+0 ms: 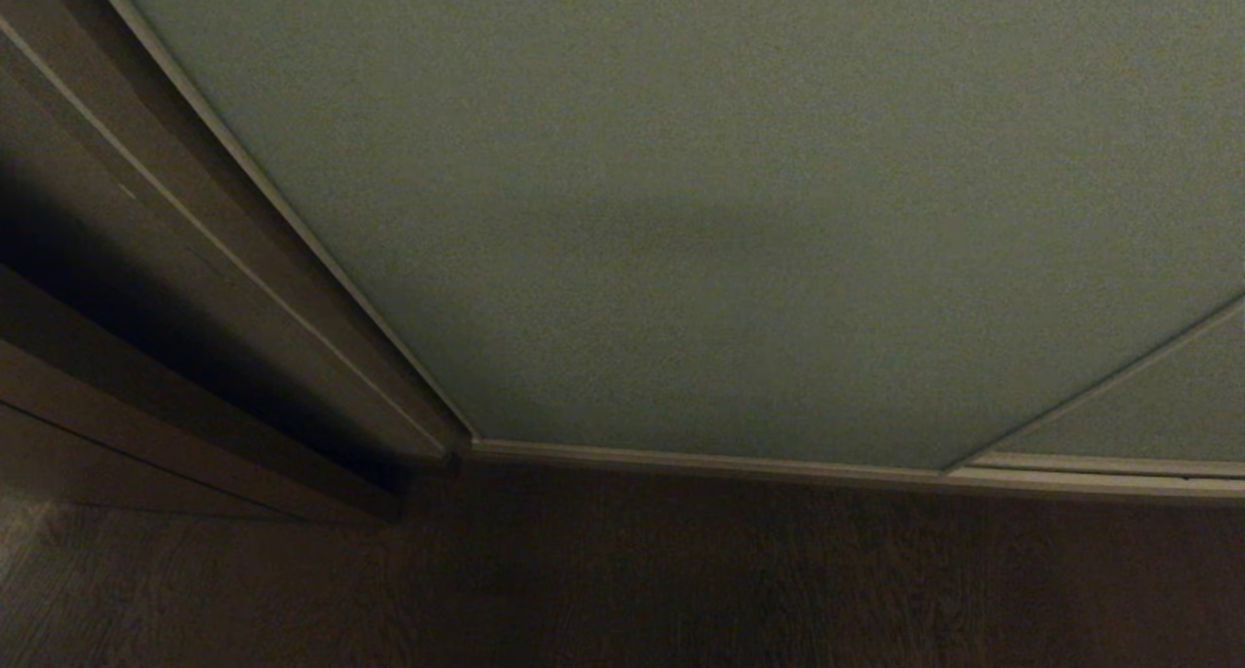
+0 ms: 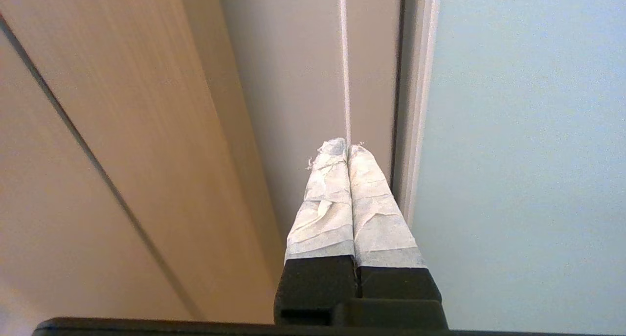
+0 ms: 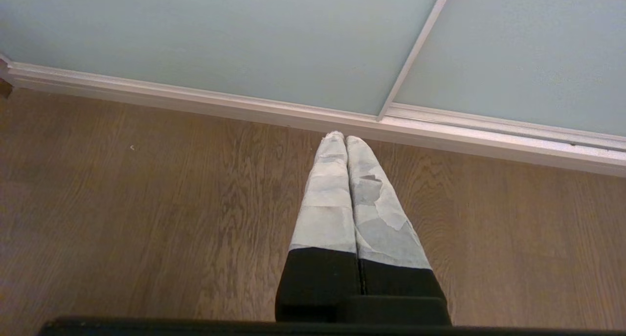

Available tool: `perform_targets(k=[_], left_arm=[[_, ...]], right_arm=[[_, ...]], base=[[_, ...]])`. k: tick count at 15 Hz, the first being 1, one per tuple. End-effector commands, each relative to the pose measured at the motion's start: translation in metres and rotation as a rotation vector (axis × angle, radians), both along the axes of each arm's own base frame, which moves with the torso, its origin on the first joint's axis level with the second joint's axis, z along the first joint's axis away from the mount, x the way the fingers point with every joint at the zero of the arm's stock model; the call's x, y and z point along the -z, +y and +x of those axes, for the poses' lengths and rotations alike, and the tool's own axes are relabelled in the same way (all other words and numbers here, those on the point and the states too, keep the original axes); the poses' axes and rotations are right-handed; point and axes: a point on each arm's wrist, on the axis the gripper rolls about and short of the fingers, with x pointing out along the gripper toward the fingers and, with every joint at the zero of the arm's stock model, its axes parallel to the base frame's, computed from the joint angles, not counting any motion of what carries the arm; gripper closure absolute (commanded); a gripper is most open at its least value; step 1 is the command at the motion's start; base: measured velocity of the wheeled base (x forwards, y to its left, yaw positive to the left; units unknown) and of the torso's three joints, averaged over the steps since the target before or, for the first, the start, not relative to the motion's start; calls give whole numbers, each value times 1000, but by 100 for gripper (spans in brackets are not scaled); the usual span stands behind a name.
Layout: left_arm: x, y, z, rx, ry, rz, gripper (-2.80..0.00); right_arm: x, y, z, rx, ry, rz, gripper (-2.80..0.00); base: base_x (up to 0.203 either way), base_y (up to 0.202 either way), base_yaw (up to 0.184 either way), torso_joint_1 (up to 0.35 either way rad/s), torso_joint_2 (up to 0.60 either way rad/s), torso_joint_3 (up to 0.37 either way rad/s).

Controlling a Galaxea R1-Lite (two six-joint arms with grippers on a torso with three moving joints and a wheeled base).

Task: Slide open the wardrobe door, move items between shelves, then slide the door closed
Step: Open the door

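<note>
You're looking at the sliding wardrobe door [image 1: 700,221], a large flat matte pale grey-green panel, filling most of the head view and fully closed. Its slim silvery-beige frame edge [image 1: 292,221] runs down the left side to the bottom corner, right up against the dark brown wooden panelling [image 1: 146,289]. No gap shows along that edge. A 2nd grey-green panel [image 1: 1157,405] overlaps at the far right, its own slim edge slanting down to the pale bottom rail [image 1: 739,464].

Your left gripper [image 2: 348,147] is up by that left door edge in its wrist view, its 2 tape-wrapped fingers [image 2: 325,209] pressed together with nothing between them. It points along the narrow beige strip [image 2: 303,81] between the light wood panelling [image 2: 122,130] and the door's frame edge [image 2: 415,106]. Whether the tips touch the strip can't be told; the frame edge lies just beside them.

Your right gripper [image 3: 342,136] hangs low over the brown wood-grain floor [image 3: 146,204], tape-wrapped fingers [image 3: 327,204] likewise pinched together and empty, tips pointing at the bottom rail [image 3: 244,106] where the 2 panels meet. There is open floor on both sides of it. Neither arm shows in the head view.
</note>
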Motion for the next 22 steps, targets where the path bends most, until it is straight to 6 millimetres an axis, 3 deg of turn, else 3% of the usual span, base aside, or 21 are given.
perform_targets(k=[1,4,9,11,20,22], left_arm=[[-10,0,14,0,-8,-10,0],[-15,-1,28,52,-1,-17,0],[-44,-1,87,96,-185,-4,0],[-62,-1,91,116,-288,13,0],[-80,-1,132,117,-265,17,0],[-85,-2,133,122,-268,24,0]], right_arm=[[0,0,0,0,0,0,0],[0,0,0,0,0,-1,0],[0,0,0,0,0,-1,0],[0,0,0,0,0,0,0],[0,0,0,0,0,-1,0],[0,0,0,0,0,0,0]], base=[[0,0,0,0,0,0],[0,0,0,0,0,0],[0,0,0,0,0,0],[0,0,0,0,0,0],[0,0,0,0,0,0],[0,0,0,0,0,0]])
